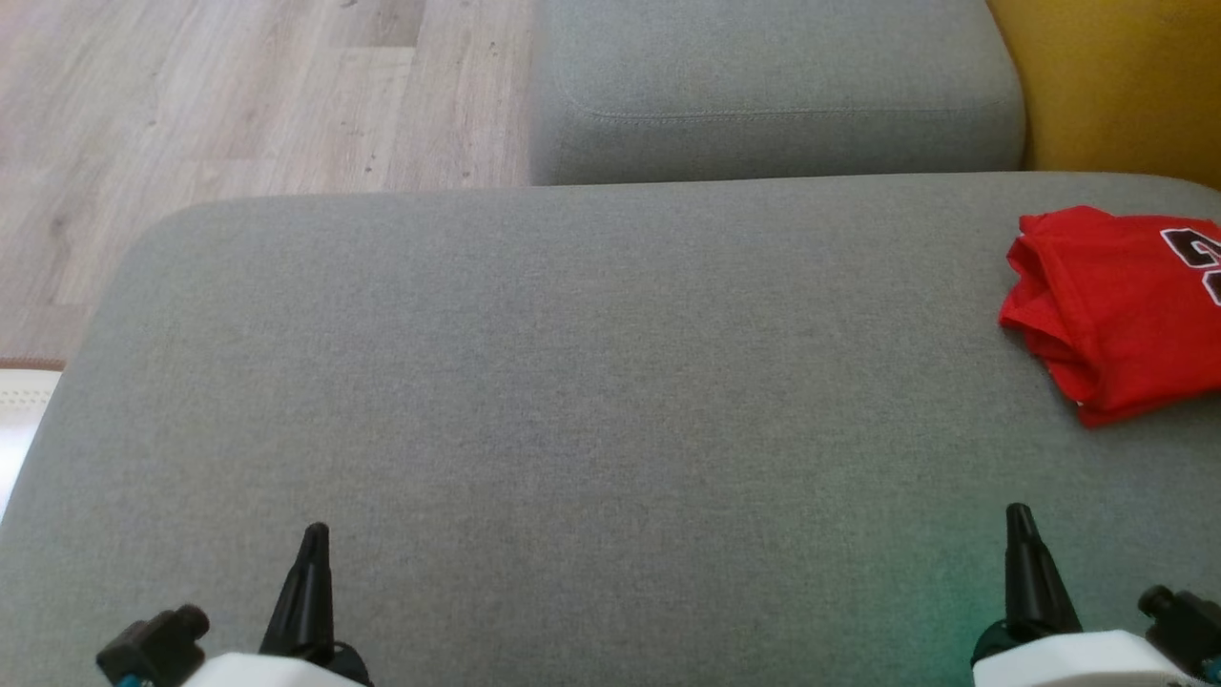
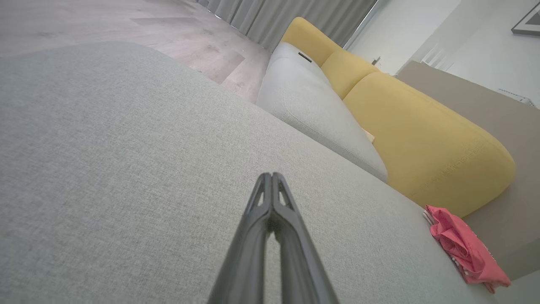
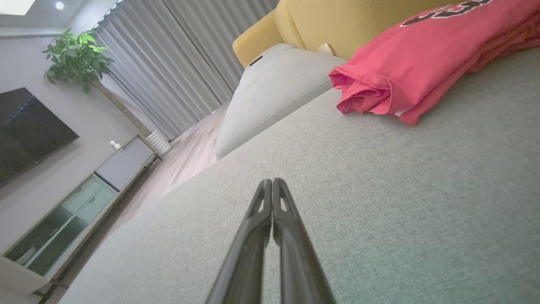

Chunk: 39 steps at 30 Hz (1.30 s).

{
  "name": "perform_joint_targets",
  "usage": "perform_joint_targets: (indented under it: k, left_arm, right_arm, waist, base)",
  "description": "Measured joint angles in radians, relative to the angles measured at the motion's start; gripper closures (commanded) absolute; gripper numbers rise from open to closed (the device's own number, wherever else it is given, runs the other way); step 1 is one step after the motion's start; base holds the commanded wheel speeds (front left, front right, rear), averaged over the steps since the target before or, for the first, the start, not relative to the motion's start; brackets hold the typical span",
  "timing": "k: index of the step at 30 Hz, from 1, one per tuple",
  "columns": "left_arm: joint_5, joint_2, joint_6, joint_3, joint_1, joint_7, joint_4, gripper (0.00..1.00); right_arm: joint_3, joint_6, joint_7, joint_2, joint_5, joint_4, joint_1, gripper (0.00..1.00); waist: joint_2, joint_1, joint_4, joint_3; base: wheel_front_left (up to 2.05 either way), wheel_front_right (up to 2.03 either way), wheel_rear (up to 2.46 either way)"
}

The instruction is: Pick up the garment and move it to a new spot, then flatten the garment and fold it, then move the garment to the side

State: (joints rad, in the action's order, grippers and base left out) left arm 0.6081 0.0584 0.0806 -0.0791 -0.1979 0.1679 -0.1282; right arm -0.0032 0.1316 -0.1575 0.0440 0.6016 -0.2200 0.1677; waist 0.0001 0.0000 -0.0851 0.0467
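Head view looks straight down on a broad grey seat cushion (image 1: 572,382). The left tool (image 1: 313,539) is at the lower left and the right tool (image 1: 1019,520) at the lower right, both over bare fabric. Each tool has its 2 dark fingers pressed together and has hold of nothing.

The red garment (image 1: 1116,305) lies folded in a loose bundle at the cushion's far right, cut off by the picture's edge, with part of its black-and-white lettering showing. It sits ahead and to the right of the right tool, apart from it, and well apart from the left tool across the cushion. Past the cushion are a second grey cushion (image 1: 763,86), a wooden floor (image 1: 238,95) and a yellow backrest (image 1: 1116,86).

Right wrist view adds the room: grey curtains (image 3: 181,63), a leafy plant (image 3: 76,55), a dark screen (image 3: 25,126) on the wall and a low cabinet (image 3: 84,198). It also shows the garment's bunched, layered edge close up. Left wrist view shows the garment small at the lower right, below the backrest's end.
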Motion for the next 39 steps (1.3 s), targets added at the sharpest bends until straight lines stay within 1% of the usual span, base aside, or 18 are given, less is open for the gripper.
perform_joint_targets:
  k: [6,25,27,39]
  left_arm:
    - [0.071,0.001,0.008,0.004,0.003,-0.015,-0.008,1.0]
    - [0.296,0.003,0.009,0.029,0.062,-0.067,-0.04,1.0]
    - [0.319,0.003,0.017,0.03,0.072,-0.07,-0.04,1.0]
    - [0.449,0.004,0.018,0.043,0.091,-0.1,-0.062,1.0]
  right_arm:
    - [-0.005,0.0,0.019,0.0,0.069,-0.003,-0.025,1.0]
    - [-0.027,0.0,0.071,0.001,0.292,-0.016,-0.071,1.0]
    - [-0.03,0.0,0.075,0.001,0.315,-0.016,-0.077,1.0]
    - [-0.041,0.0,0.103,0.001,0.442,-0.021,-0.091,1.0]
  waist:
    - [0.0,0.0,0.006,-0.003]
    - [0.0,0.0,0.024,-0.014]
    - [0.0,0.0,0.026,-0.015]
    - [0.0,0.0001,0.037,-0.022]
  base:
    - [0.0,0.0,0.0]
    - [0.0,0.0,0.0]
    - [0.0,0.0,0.0]
    - [0.0,0.0,0.0]
